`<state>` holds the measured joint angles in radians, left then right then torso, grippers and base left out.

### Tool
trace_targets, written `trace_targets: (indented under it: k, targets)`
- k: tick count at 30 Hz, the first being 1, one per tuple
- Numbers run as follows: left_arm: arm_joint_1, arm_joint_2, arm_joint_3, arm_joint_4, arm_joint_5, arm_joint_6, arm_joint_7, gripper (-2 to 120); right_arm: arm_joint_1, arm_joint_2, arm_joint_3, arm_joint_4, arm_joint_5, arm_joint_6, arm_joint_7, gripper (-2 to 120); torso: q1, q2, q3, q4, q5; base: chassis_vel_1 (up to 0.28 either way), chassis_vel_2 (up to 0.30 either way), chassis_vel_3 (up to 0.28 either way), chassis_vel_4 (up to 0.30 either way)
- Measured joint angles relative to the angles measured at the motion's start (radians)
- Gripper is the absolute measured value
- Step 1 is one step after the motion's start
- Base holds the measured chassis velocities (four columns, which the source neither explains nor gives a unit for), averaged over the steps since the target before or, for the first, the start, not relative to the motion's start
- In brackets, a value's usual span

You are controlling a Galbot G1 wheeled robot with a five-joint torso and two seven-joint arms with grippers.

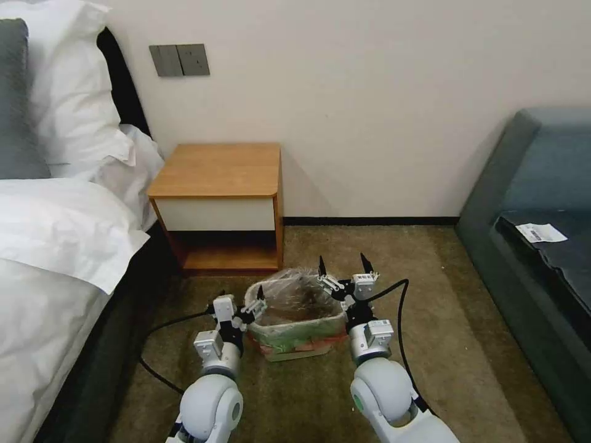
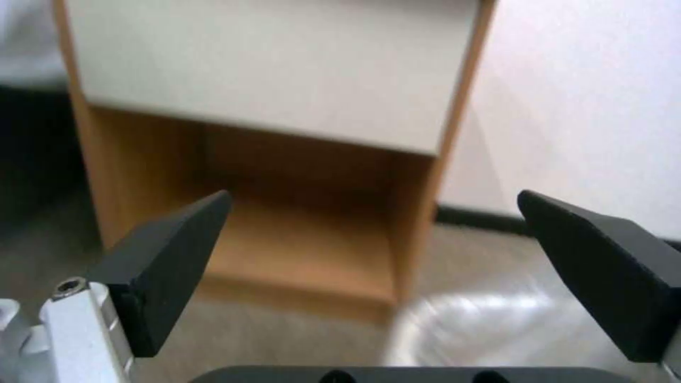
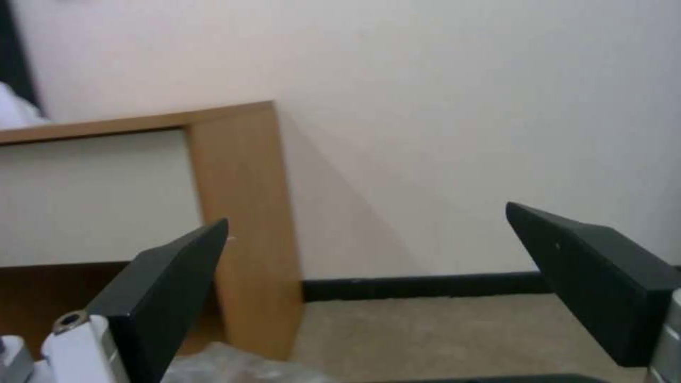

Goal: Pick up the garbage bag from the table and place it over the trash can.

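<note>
On the floor before the table [image 1: 217, 170], the garbage bag [image 1: 295, 294] already lines the trash can [image 1: 294, 344]; both the left gripper [image 1: 243, 304] and the right gripper [image 1: 342, 265] hang wide open and empty beside it, so I judge only backing away remains.

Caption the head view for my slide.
Both open grippers, left and right, flank the trash can lined with the garbage bag.
</note>
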<state>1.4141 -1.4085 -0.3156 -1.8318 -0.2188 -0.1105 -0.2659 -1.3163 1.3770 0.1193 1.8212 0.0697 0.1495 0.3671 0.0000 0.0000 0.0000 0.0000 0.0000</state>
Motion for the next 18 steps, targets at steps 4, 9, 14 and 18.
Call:
trace_targets:
  k: [4,9,14,18]
  targets:
    - [-0.034,0.011,-0.004,0.053,0.059,-0.048,-0.058,100,-0.003,0.017,0.034,-0.041,-0.072,0.048,-0.006,100,0.0,0.0,0.0,0.0,0.0,0.0,0.0,0.0,0.0]
    - [-0.081,0.037,-0.005,0.113,0.076,-0.101,-0.066,100,-0.002,0.028,0.06,-0.057,-0.095,0.065,-0.028,100,0.0,0.0,0.0,0.0,-0.0001,0.0,0.0,0.0,0.0]
    - [-0.076,0.051,-0.005,0.125,0.08,-0.145,-0.039,99,-0.013,0.022,0.068,-0.068,-0.071,0.076,-0.093,100,0.0,0.0,0.0,0.0,0.0,0.0,0.0,0.0,0.0]
    - [-0.059,0.048,-0.007,0.108,0.066,-0.15,-0.033,97,-0.014,0.016,0.08,-0.093,-0.071,0.101,-0.138,100,0.0,0.0,0.0,0.0001,0.0002,0.0,0.0,0.0,0.0]
